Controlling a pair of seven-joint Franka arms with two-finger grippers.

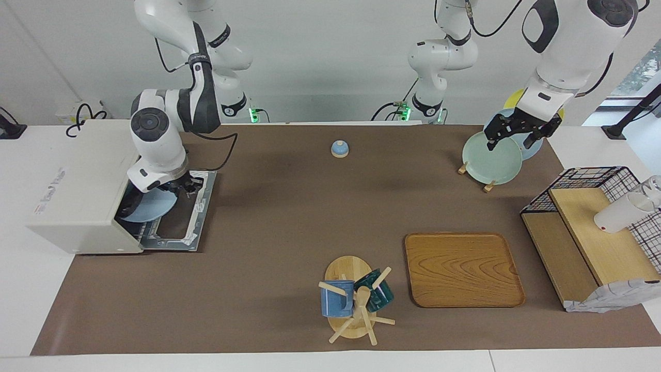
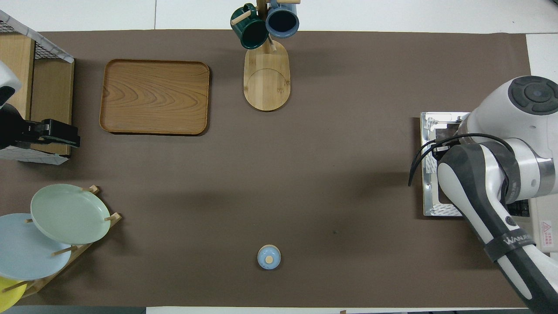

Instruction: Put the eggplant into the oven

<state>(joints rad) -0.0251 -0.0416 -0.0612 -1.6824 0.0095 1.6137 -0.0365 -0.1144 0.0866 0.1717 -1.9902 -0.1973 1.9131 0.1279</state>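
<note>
The cream-white oven (image 1: 77, 181) stands at the right arm's end of the table, its door (image 1: 181, 222) dropped open flat on the mat. A light blue plate (image 1: 150, 206) lies in the oven's mouth. My right gripper (image 1: 176, 189) hangs low over that plate and the inner edge of the door. The eggplant shows in the oven's mouth in the facing view. In the overhead view the right arm covers the oven's mouth, and only the door (image 2: 431, 165) shows. My left gripper (image 1: 519, 135) stands open in the air over the plate rack and holds nothing; it is also seen in the overhead view (image 2: 69, 134).
A rack holds a green plate (image 1: 490, 157) and other plates at the left arm's end. A wooden tray (image 1: 462, 268), a mug tree (image 1: 356, 299) with two mugs, a small blue bell (image 1: 340, 149) and a wire-and-wood shelf (image 1: 594, 232) with a white cup (image 1: 619, 214) stand on the brown mat.
</note>
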